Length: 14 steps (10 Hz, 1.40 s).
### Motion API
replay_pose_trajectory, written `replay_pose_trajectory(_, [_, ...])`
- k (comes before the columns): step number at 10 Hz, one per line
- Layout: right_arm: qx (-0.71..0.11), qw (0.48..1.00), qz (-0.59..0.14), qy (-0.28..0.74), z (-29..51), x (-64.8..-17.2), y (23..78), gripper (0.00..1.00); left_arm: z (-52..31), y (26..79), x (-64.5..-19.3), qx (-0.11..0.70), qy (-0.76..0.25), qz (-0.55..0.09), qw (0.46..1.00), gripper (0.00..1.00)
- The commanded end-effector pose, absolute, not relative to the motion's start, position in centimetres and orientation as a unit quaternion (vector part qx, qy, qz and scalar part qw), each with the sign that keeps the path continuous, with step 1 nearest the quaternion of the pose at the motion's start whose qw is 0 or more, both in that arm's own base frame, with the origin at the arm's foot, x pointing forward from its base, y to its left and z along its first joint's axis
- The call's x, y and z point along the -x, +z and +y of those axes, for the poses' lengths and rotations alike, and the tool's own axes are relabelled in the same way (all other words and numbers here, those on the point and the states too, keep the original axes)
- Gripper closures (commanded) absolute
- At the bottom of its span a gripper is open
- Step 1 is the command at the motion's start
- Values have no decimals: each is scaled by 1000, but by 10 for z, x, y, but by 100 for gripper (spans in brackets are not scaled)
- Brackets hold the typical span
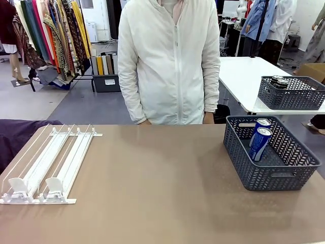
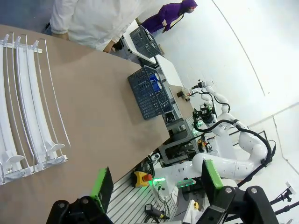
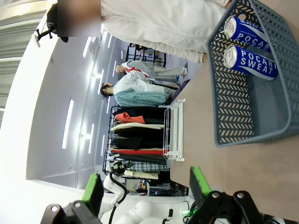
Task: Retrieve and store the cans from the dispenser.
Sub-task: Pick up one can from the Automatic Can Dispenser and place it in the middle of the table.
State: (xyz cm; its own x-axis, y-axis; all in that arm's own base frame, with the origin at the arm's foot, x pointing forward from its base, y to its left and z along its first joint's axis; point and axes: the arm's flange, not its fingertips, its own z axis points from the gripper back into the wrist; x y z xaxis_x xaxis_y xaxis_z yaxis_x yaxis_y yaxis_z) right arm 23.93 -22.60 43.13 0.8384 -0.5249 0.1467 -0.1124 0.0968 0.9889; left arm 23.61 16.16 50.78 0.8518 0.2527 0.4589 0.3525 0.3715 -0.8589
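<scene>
Grey basket [image 1: 264, 175] on brown table [image 1: 152, 193]

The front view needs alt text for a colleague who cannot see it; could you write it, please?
Two blue cans lean inside a dark grey basket at the brown table's right; a white railed dispenser lies at the left. A person in white stands opposite.

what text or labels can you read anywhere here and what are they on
"POCARI SWEAT": white lettering on the nearer blue can lying in the grey basket, right wrist view.
"POCARI": on the second blue can beside it; the rest of its print is cut off.
In the front view the same cans' print is too small to read.
The dispenser bears no readable text.
</scene>
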Motion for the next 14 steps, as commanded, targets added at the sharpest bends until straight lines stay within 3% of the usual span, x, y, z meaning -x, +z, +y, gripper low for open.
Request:
replay_pose_trajectory(1, [-657, 697, -253, -138, -226, -241, 433, 0, 162, 509, -238, 564, -40, -280, 776, 0])
replay_pose_trajectory(14, [-657, 697, -253, -138, -226, -241, 433, 0, 162, 509, -238, 564, -40, -280, 776, 0])
